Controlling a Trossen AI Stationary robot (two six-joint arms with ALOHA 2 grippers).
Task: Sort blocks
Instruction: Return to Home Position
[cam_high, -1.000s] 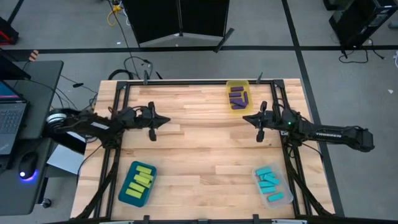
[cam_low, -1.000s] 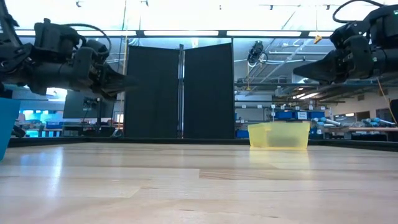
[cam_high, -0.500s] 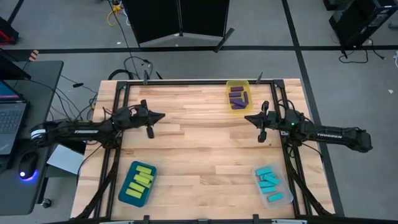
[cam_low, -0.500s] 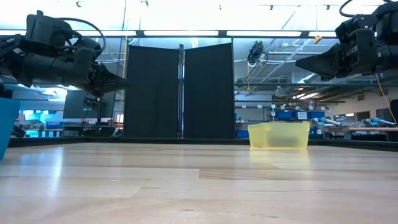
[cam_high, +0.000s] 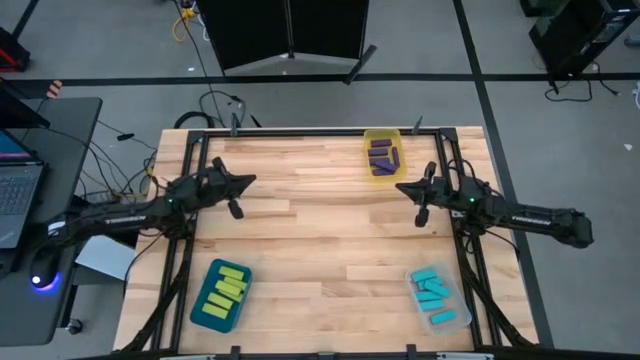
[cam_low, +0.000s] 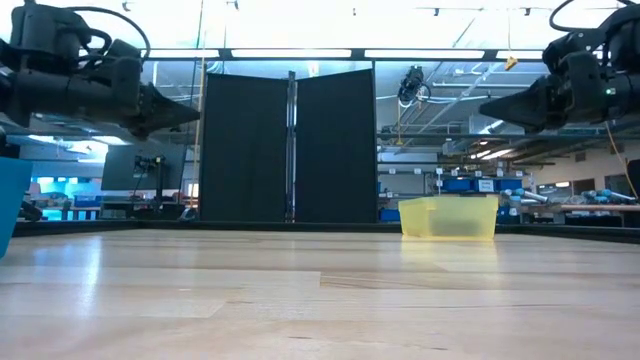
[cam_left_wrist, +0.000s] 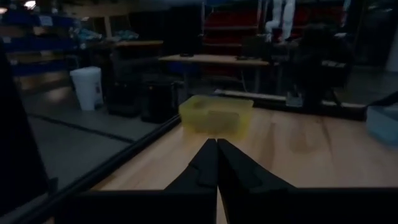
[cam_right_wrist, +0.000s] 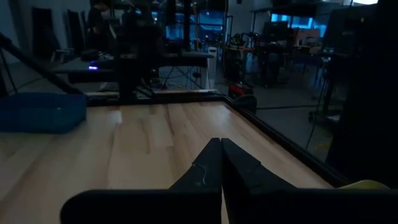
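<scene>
The purple blocks (cam_high: 381, 155) lie in the yellow bin (cam_high: 367, 138) at the table's far edge. The lime green blocks (cam_high: 227, 286) lie in the teal bin (cam_high: 203, 312) at the near left. The cyan blocks (cam_high: 431, 288) lie in the clear bin (cam_high: 457, 318) at the near right. My left gripper (cam_high: 250, 179) is shut and empty, raised above the table's left side. My right gripper (cam_high: 400, 186) is shut and empty, raised above the table's right side. Their shut fingertips show in the wrist views (cam_left_wrist: 216, 144) (cam_right_wrist: 221, 144).
The bare wooden tabletop (cam_high: 320, 240) lies between the two grippers. A black metal frame (cam_high: 195, 150) runs along the table's edges. A desk with a laptop (cam_high: 15, 190) stands left of the table. The yellow bin also shows in the low view (cam_low: 448, 216).
My left gripper has drawn back toward the table's left edge and risen a little, staying shut. My right gripper has drawn back slightly toward the right edge. No block has moved.
</scene>
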